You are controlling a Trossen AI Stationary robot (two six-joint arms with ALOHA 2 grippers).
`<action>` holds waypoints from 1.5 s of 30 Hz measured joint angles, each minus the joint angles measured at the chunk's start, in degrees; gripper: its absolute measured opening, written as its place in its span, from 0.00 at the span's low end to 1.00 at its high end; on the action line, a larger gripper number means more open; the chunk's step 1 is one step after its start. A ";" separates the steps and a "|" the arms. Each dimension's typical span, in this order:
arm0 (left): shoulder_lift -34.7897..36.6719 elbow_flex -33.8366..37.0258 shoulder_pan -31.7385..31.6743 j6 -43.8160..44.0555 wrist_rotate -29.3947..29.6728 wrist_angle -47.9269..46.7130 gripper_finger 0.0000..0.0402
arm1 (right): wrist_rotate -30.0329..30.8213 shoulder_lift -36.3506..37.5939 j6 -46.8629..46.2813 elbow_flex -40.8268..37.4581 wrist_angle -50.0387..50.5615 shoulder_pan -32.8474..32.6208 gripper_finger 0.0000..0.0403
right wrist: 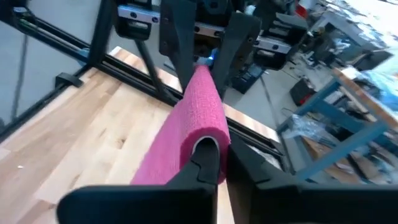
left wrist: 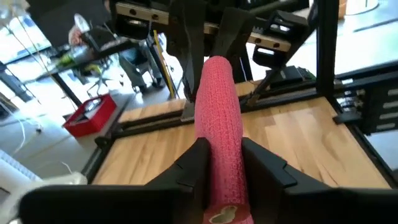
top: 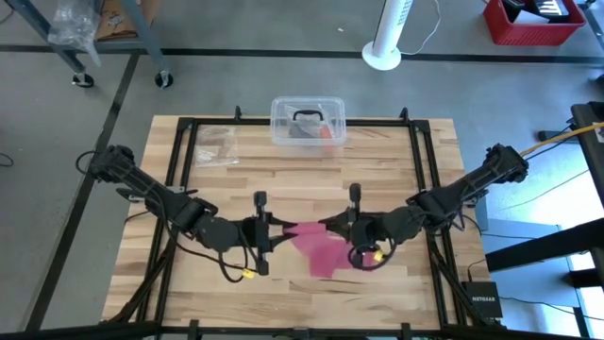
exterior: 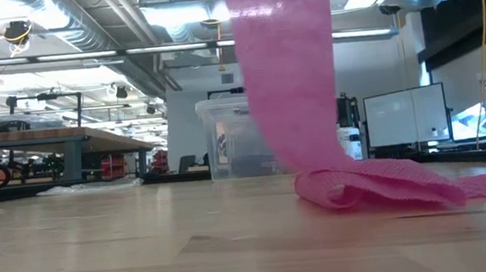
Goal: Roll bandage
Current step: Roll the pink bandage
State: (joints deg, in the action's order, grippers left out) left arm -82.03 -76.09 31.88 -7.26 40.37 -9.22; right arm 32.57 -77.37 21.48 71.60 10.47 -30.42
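Mid-roll, in front of the clear box point(top: 309, 121): both the left gripper point(top: 275, 229) and right gripper point(top: 332, 225) clamp the bandage point(top: 316, 247), whose hanging tail likely needs winding next

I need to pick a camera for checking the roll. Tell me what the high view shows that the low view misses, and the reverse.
High view only: both arms meeting over the table, the left gripper and right gripper each at an end of the raised bandage, and a bag at the far left. Low view only: the strip hanging down from above, its folds piled on the wood, and the room behind. Both: the bandage, the clear box and the table.
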 joint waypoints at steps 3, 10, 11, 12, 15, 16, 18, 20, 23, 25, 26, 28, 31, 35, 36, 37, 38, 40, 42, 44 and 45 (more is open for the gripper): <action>2.12 -0.03 0.21 -0.36 0.13 -0.34 0.33 | 5.06 1.82 0.12 1.09 3.17 -2.11 0.04; 4.73 -0.09 0.26 3.04 0.83 -8.01 0.48 | 11.20 7.90 -0.33 1.48 6.57 -4.80 0.03; 4.20 -0.09 0.00 3.69 1.05 -9.29 0.48 | 11.22 8.75 -0.49 1.50 6.33 -4.80 0.03; 3.44 -0.09 -0.53 3.99 1.30 -10.34 0.48 | 11.16 9.57 -0.92 1.50 6.31 -4.82 0.03; 0.10 -0.07 -1.94 1.93 1.32 -11.89 0.47 | 10.32 11.72 -2.80 1.50 6.76 -4.82 0.03; -1.28 -0.04 -2.34 -0.15 1.36 -11.70 0.46 | 10.14 12.24 -3.06 1.50 6.76 -4.80 0.04; -3.75 0.02 -3.12 -5.58 1.56 -10.56 0.44 | 9.93 12.92 -3.12 1.50 6.82 -4.80 0.04; -6.02 0.02 -3.61 -11.43 2.60 -9.04 0.43 | 9.91 13.19 -3.30 1.50 6.93 -4.82 0.04; -9.05 0.02 -3.83 -18.84 3.44 -5.44 0.42 | 9.90 13.23 -4.34 1.50 7.52 -4.82 0.03; -10.62 0.02 -3.80 -23.19 3.65 -3.13 0.41 | 9.89 13.21 -4.78 1.50 8.30 -4.82 0.03; -11.32 0.02 -3.76 -25.05 3.75 -2.20 0.41 | 9.88 13.21 -5.02 1.50 8.70 -4.82 0.04; -12.20 0.02 -3.76 -27.88 4.04 -0.36 0.40 | 9.91 13.09 -5.80 1.50 9.30 -4.82 0.04; -12.76 0.04 -3.53 -26.06 4.24 0.90 0.39 | 9.88 12.99 -6.15 1.50 10.06 -4.82 0.04; -11.94 0.04 -4.27 -5.52 4.18 2.29 0.39 | 11.08 13.00 -6.16 1.50 9.94 -4.82 0.03; -11.60 0.04 -4.73 -0.56 4.16 1.83 0.39 | 11.37 13.00 -6.15 1.50 10.01 -4.82 0.03; -11.52 0.02 -5.11 2.91 3.59 1.10 0.39 | 11.41 12.99 -6.12 1.50 10.05 -4.82 0.04; -11.51 0.02 -5.71 5.50 1.59 0.31 0.39 | 11.44 12.99 -6.09 1.50 10.06 -4.82 0.04; -12.30 0.02 -7.13 9.63 -4.37 0.51 0.39 | 11.44 12.98 -5.92 1.50 10.11 -4.82 0.04; -13.20 0.04 -8.34 12.17 -9.02 0.48 0.39 | 11.46 12.78 -5.11 1.50 10.03 -4.82 0.03; -13.50 0.07 -9.10 13.65 -10.53 0.65 0.39 | 11.46 12.73 -4.55 1.50 10.11 -4.82 0.03; -13.49 0.09 -9.31 14.11 -10.62 0.68 0.39 | 11.46 12.73 -4.53 1.50 10.13 -4.82 0.03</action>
State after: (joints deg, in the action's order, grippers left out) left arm -95.52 -76.01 22.57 6.85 29.75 -8.54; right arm 44.03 -64.64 16.95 73.10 20.60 -35.24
